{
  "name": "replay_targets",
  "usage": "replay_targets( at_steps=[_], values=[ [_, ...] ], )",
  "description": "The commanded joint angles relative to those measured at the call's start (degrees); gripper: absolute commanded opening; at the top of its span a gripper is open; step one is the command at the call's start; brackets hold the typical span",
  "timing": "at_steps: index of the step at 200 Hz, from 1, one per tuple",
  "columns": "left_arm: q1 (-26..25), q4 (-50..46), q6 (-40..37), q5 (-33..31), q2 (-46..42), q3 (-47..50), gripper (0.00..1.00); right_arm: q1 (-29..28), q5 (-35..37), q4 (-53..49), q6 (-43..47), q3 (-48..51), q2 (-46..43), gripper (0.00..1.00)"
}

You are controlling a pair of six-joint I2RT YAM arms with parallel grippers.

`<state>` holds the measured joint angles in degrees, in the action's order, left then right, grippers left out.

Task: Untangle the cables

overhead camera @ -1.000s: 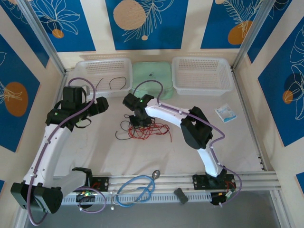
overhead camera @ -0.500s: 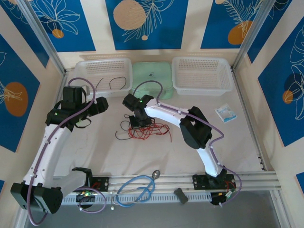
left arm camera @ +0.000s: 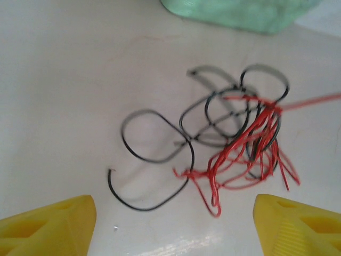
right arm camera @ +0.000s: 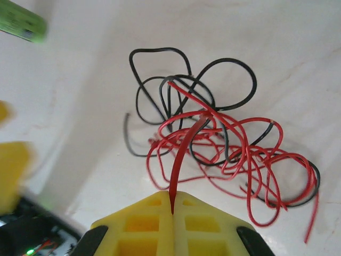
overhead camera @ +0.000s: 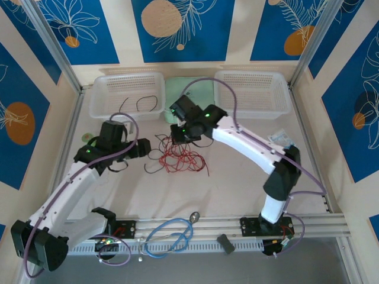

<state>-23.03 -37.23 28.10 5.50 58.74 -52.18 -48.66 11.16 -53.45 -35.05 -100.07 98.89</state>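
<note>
The cables (overhead camera: 180, 155) lie as one tangle of thin red and black wires in the middle of the white table. My right gripper (overhead camera: 177, 134) hangs above the tangle's far side, shut on one red cable. In the right wrist view that strand (right arm camera: 184, 154) rises from the tangle (right arm camera: 224, 138) into the closed yellow fingertips (right arm camera: 172, 205). My left gripper (overhead camera: 145, 148) is just left of the tangle, open and holding nothing. Its wrist view has the black loops and red strands (left arm camera: 240, 138) ahead of the gripper (left arm camera: 173, 229), between the two yellow fingers (left arm camera: 48, 224).
Two white baskets (overhead camera: 127, 89) (overhead camera: 251, 89) stand at the back with a green box (overhead camera: 189, 90) between them; a black wire (overhead camera: 145, 103) lies in the left basket. A light-blue looped cable (overhead camera: 172, 234) and a metal spoon (overhead camera: 194, 217) lie by the front rail. A small packet (overhead camera: 279, 141) sits right.
The right gripper shut on a red cable and rose toward the back, pulling the strand up. The left arm swung right toward the tangle, its jaws narrowing slightly.
</note>
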Motion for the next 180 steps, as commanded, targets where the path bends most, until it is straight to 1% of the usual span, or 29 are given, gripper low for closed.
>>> replay_targets(
  at_steps=[1, 27, 54, 82, 115, 140, 149, 158, 172, 180],
  values=[
    [-5.1, 6.2, 2.1, -2.3, 1.8, 1.4, 0.76, 1.6, -4.9, -0.5, 1.0, 1.0, -3.1, 0.0],
    [-10.6, 13.1, 2.2, -4.0, 3.9, 2.2, 0.76, 3.0, -9.0, 0.7, 0.6, 1.7, -6.3, 0.0],
    [-13.8, 20.1, 1.8, -4.7, 6.9, 2.4, 0.76, 3.8, -12.0, 1.8, 0.0, 2.7, -8.4, 0.0],
    [-15.9, 25.7, 1.1, -5.4, 12.4, 1.4, 0.77, 4.0, -13.6, 2.1, -0.5, 3.0, -9.8, 0.0],
    [-17.2, 28.0, -2.5, -10.4, 19.6, -1.4, 0.76, 4.3, -14.3, 2.0, -0.8, 3.2, -12.1, 0.0],
    [-17.3, 29.0, -6.5, -14.7, 22.7, -2.6, 0.75, 4.7, -14.3, 1.7, -1.0, 3.7, -14.3, 0.0],
    [-17.3, 29.7, -7.6, -15.5, 23.0, -2.6, 0.72, 5.0, -14.5, 1.6, -1.1, 4.1, -15.0, 0.0],
    [-17.3, 30.6, -8.4, -15.8, 22.7, -2.3, 0.65, 5.4, -14.6, 1.6, -1.2, 4.5, -15.7, 0.0],
    [-17.3, 32.6, -8.9, -15.4, 21.5, -1.2, 0.46, 6.0, -14.7, 1.6, -1.5, 5.2, -16.7, 0.0],
    [-17.3, 33.7, -8.9, -15.0, 20.6, -0.3, 0.38, 6.3, -14.8, 1.6, -1.6, 5.5, -17.3, 0.0]
  ],
)
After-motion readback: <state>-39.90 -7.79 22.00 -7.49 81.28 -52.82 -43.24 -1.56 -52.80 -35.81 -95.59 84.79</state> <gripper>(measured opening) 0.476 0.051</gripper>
